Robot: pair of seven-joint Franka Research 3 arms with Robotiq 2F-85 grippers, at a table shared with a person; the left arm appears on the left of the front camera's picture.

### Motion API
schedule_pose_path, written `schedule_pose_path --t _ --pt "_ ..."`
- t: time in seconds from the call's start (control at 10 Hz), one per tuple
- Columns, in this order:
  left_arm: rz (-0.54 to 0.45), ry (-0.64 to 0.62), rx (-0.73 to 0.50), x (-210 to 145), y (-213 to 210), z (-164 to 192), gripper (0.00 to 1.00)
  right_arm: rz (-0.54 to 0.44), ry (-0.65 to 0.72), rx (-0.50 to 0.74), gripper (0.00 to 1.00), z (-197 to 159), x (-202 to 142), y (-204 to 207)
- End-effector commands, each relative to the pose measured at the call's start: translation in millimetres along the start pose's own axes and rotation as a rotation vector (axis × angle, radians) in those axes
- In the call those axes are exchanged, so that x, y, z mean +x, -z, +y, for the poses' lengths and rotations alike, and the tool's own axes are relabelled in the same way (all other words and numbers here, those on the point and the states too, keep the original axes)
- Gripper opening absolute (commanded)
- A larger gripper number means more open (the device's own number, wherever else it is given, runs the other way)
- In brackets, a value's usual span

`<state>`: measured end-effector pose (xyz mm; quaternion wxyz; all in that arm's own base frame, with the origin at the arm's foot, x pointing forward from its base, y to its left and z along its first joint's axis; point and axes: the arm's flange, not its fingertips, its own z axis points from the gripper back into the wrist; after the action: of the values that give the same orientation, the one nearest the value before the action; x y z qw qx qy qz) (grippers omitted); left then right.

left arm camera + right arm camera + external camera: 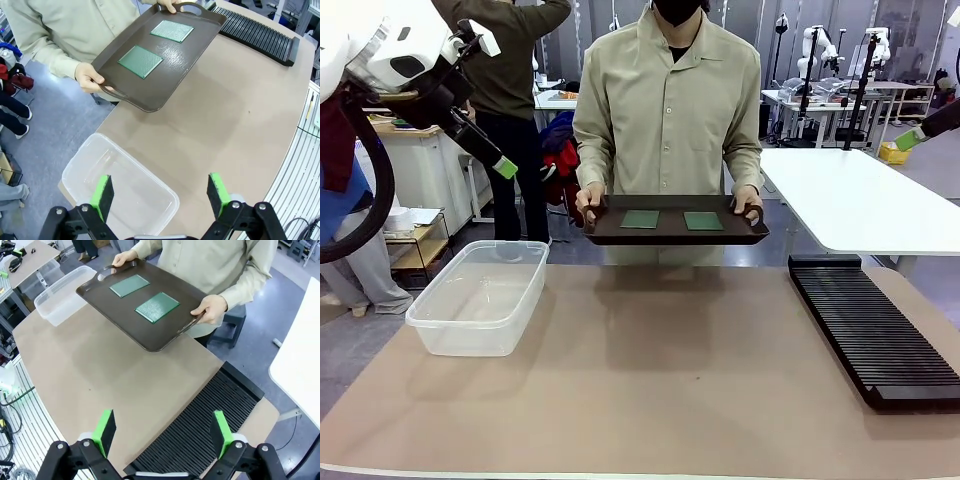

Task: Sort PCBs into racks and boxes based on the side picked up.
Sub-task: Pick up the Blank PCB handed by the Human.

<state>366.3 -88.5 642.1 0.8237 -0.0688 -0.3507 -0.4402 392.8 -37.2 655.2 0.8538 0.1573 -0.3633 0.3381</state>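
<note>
– Tabletop point(670, 400) nearest us, brown and bare in the middle. What sits on it?
– Long black rack point(875, 335) along the right side, running from near to far, its slots packed close together. Clear box point(470, 335) on the left, with nothing inside.
– And the boards?
– Both are on the dark brown tray point(675, 237), which a person holds level above the table's far edge, off the surface. The left PCB point(640, 219) and the right PCB point(703, 221) lie flat side by side. They are apart from each other and from the tray's rim.
– How is the tray held?
– One hand point(588, 205) grips its left handle and the other hand point(750, 203) grips its right handle.
– Left gripper?
– The left gripper point(160, 177) hangs high at the left, pointing down toward the box. Its jaws are spread wide with nothing between them.
– Right one?
– The right gripper point(162, 415) hangs high at the right, over the rack. Its jaws are also wide apart and empty. Both grippers are well apart from the tray.
</note>
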Motion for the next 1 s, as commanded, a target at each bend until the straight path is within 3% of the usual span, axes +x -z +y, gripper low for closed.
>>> schedule_pose_path --t 0.0,0.9 --pt "-0.001 -0.001 0.003 0.0 -0.4 0.4 1.0 0.003 -0.003 0.011 1.0 -0.2 -1.6 1.3" --pt "-0.001 -0.001 0.003 0.0 -0.4 0.4 1.0 0.003 -0.003 0.011 1.0 -0.2 -1.6 1.3"
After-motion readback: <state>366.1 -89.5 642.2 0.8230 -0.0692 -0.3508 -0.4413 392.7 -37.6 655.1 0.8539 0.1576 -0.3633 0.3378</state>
